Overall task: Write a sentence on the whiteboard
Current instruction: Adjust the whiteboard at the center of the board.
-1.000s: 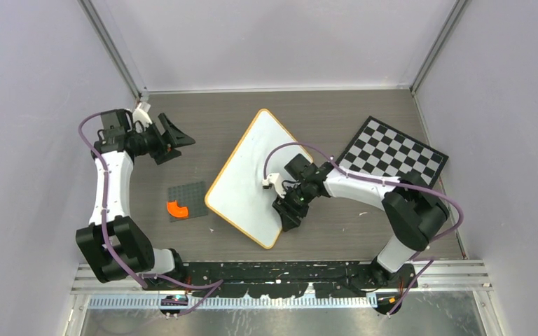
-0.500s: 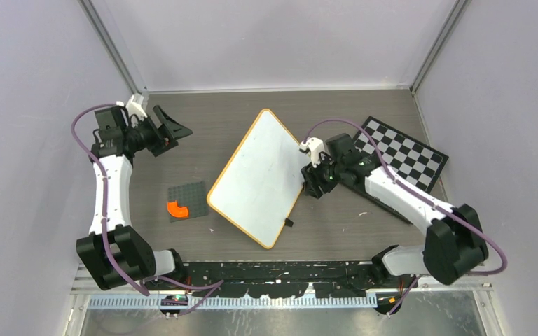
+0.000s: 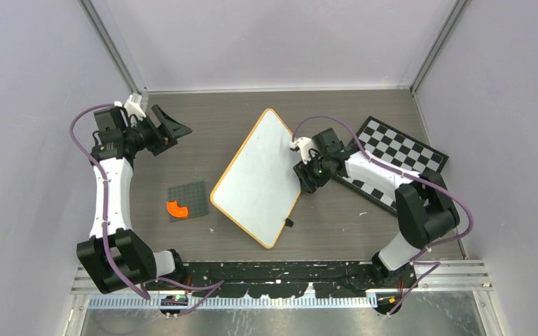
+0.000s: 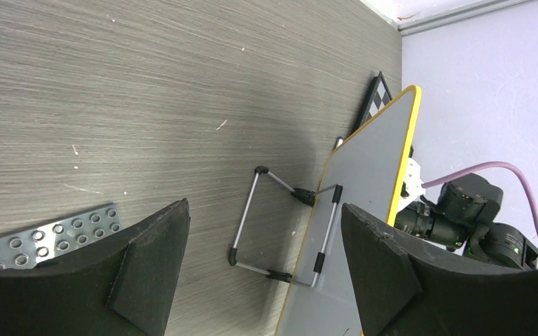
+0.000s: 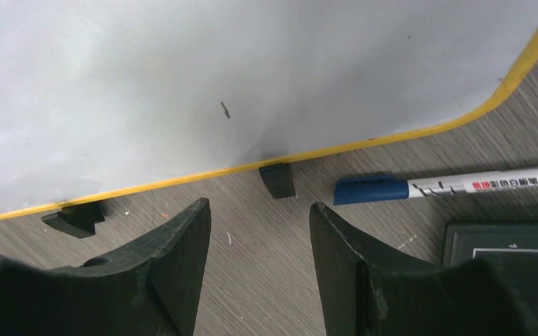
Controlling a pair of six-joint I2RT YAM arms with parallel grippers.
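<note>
Right tool [image 5: 259, 231]: spread, hovering by blue-capped white marker pen [image 5: 448, 187] beside orange-framed whiteboard [image 5: 217, 70], probably for pickup.
Left tool [image 4: 263, 224]: spread, hanging far left.

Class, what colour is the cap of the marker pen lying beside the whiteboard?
Blue; the cap shows best in the right wrist view.

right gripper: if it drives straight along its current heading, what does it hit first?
Most likely the small black clip foot on the near edge of the white, yellow-framed whiteboard, dead ahead between the right gripper's open jaws. If pitched down, the grey wood-grain table first; depth unclear.
</note>
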